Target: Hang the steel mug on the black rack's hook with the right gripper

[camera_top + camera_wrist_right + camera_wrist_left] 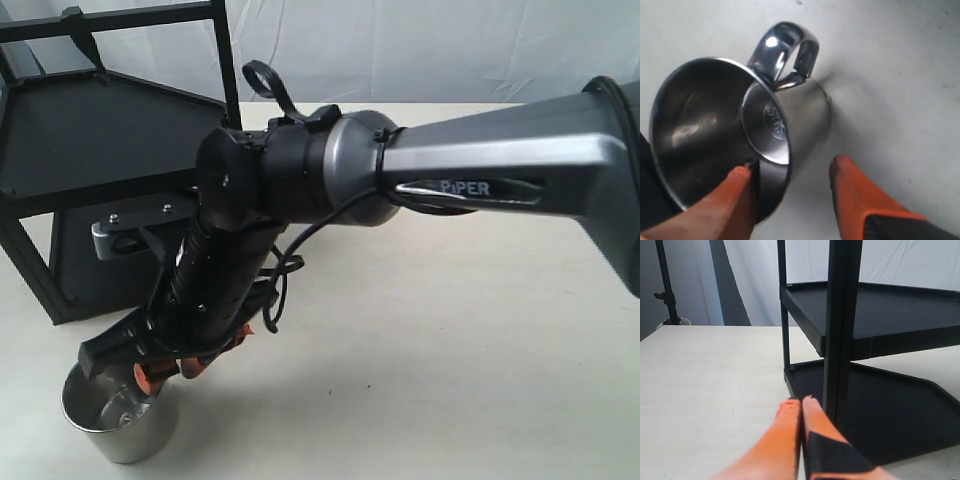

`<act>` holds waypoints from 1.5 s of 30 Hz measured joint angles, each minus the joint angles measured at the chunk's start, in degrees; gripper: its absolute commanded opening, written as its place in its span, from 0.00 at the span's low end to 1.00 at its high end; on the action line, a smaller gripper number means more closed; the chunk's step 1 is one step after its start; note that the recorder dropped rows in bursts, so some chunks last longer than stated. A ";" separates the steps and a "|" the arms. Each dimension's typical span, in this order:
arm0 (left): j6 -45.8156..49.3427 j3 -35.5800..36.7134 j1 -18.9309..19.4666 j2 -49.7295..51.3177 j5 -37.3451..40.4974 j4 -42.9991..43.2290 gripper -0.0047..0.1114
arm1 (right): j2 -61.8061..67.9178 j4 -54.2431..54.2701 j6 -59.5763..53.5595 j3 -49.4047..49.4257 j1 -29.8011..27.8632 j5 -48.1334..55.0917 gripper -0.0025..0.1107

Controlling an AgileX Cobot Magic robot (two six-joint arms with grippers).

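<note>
The steel mug (120, 425) stands upright on the table at the near left, in front of the black rack (100, 140). My right gripper (165, 368) reaches down across the middle to the mug's rim. In the right wrist view the right gripper (790, 167) is open and straddles the wall of the mug (705, 125), with one orange finger (737, 195) inside and the other (855, 200) outside. The loop handle (785, 50) is on the rim's far side. The hook (85, 40) slants from the rack's top bar. My left gripper (799, 400) is shut and empty beside a rack post (840, 340).
The rack's two flat shelves (890, 305) stand on the pale table (450, 350). A grey metal part (110, 240) shows under the upper shelf behind my right arm. A dark stand (667, 290) rises at the table's far corner. White cloth hangs behind.
</note>
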 measured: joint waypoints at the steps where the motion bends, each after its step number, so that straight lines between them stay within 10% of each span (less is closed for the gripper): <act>1: 0.00 0.00 0.00 0.00 0.00 0.00 0.05 | 0.39 0.00 0.00 0.00 0.00 -0.01 0.42; 6: 0.00 0.00 0.00 0.00 0.00 0.00 0.05 | 1.63 0.25 0.19 -0.27 0.20 -0.23 0.35; 11: 0.00 0.00 0.00 0.00 0.00 0.00 0.05 | 1.63 0.32 0.22 -0.39 0.35 0.39 0.01; 23: 0.00 0.00 0.00 0.00 0.00 0.00 0.05 | -4.07 0.26 -6.09 -0.39 0.09 4.82 0.01; 45: 0.00 0.00 0.00 0.00 0.00 0.00 0.05 | -15.39 32.20 -34.03 -0.39 -16.16 2.34 0.01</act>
